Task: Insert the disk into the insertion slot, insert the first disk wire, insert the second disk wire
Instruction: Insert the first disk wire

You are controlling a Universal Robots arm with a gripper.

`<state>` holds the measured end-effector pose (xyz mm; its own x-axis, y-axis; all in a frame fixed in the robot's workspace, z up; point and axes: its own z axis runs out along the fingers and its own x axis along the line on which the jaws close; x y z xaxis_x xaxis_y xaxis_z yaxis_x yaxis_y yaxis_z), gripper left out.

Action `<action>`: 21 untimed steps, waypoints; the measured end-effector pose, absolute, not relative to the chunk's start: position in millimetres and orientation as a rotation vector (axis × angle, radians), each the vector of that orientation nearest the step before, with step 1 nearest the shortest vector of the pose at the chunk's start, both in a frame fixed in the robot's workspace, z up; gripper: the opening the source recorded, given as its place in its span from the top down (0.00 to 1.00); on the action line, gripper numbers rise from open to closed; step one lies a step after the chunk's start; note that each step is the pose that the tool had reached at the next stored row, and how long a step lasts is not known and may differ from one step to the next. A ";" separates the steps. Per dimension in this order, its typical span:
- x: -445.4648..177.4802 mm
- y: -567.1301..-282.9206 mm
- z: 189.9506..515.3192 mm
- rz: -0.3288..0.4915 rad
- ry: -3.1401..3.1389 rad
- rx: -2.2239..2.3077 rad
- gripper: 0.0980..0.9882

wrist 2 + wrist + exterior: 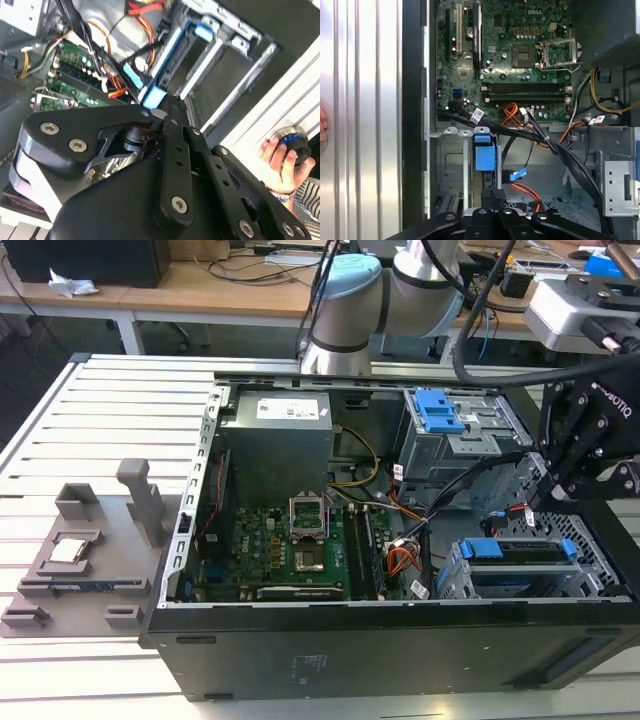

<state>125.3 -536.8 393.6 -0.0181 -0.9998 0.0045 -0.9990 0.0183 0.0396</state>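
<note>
Pincer [494, 196] closed, nothing visibly held, just beside disk [485, 152], disk inside insertion slot [451, 167]

**Bright room, glaring slats**

Light falls evenly from above. The slatted table [365, 100] burns white in the first wrist view. In the exterior view the computer case [400, 650] shades its own floor softly, its outer wall dark.
</note>
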 end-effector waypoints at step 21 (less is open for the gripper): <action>162.9 -509.6 368.8 -0.029 -2.108 2.277 0.77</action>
